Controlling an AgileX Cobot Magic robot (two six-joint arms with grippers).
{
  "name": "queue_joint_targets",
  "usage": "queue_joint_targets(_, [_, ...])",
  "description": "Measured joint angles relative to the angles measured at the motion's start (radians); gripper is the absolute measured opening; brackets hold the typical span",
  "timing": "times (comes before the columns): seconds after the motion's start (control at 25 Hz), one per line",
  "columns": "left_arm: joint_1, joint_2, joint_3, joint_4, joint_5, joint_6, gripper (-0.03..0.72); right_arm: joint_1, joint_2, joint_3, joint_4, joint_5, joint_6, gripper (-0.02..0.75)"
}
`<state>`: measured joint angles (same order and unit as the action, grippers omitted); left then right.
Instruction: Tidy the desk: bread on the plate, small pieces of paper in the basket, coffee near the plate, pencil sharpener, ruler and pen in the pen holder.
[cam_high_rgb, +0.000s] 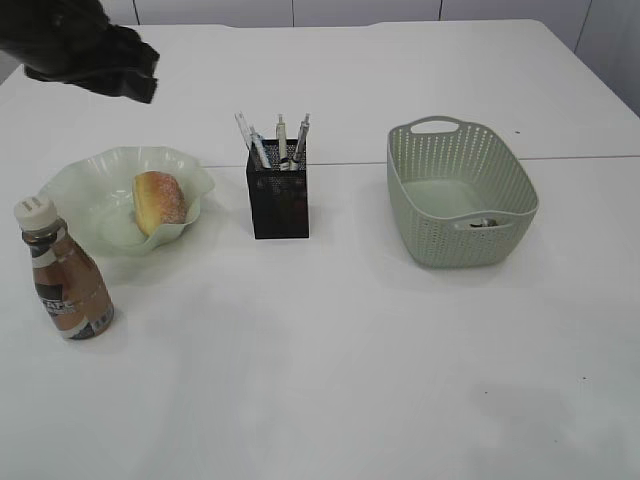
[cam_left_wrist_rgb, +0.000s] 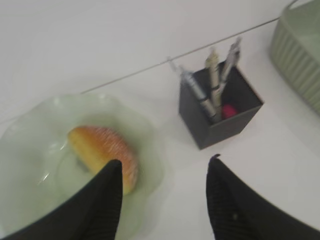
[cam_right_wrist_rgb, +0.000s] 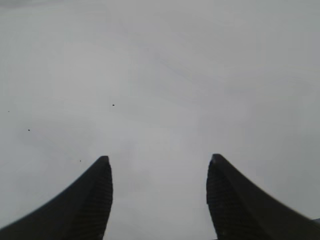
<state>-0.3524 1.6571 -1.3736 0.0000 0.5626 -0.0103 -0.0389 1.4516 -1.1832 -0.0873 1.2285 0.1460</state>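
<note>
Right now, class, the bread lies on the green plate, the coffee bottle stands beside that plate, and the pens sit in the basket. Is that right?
Not quite. The pens stand in the black pen holder, not in the basket, as the exterior view shows. The rest holds: the bread lies on the plate and the coffee bottle stands beside it.

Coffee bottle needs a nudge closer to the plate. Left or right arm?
Left, likely. The left gripper is open above the plate, on the same side as the coffee bottle. The right gripper sees only bare desk.
</note>
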Motion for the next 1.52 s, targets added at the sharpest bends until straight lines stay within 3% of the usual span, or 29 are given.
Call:
queue_joint_targets(0.12, [0.001, -0.018, -0.074, 0.201, 0.22, -0.163, 0.402, 0.0, 0.0, 0.0, 0.014, 0.0, -0.002, 0.439])
queue_joint_targets(0.32, [0.001, -0.043, -0.189, 0.287, 0.567, -0.241, 0.403, 0.0, 0.0, 0.0, 0.051, 0.0, -0.019, 0.438])
queue_joint_targets(0.48, [0.001, -0.049, -0.2, 0.262, 0.663, -0.245, 0.403, 0.0, 0.0, 0.0, 0.06, 0.0, -0.023, 0.438])
queue_joint_targets(0.68, [-0.013, -0.052, -0.2, 0.098, 0.673, -0.202, 0.403, 0.0, -0.051, 0.0, 0.143, 0.0, -0.084, 0.438])
queue_joint_targets(0.88, [-0.124, -0.101, -0.151, 0.023, 0.673, -0.18, 0.403, 0.0, -0.168, 0.0, 0.211, 0.001, -0.128, 0.438])
queue_joint_targets(1.24, [-0.381, -0.33, 0.074, -0.013, 0.675, -0.177, 0.403, 0.0, -0.452, 0.0, 0.257, 0.018, -0.146, 0.438])
queue_joint_targets(1.52, [-0.406, -0.542, 0.161, 0.0, 0.679, -0.177, 0.353, 0.0, -0.66, 0.019, 0.298, 0.027, -0.163, 0.438])
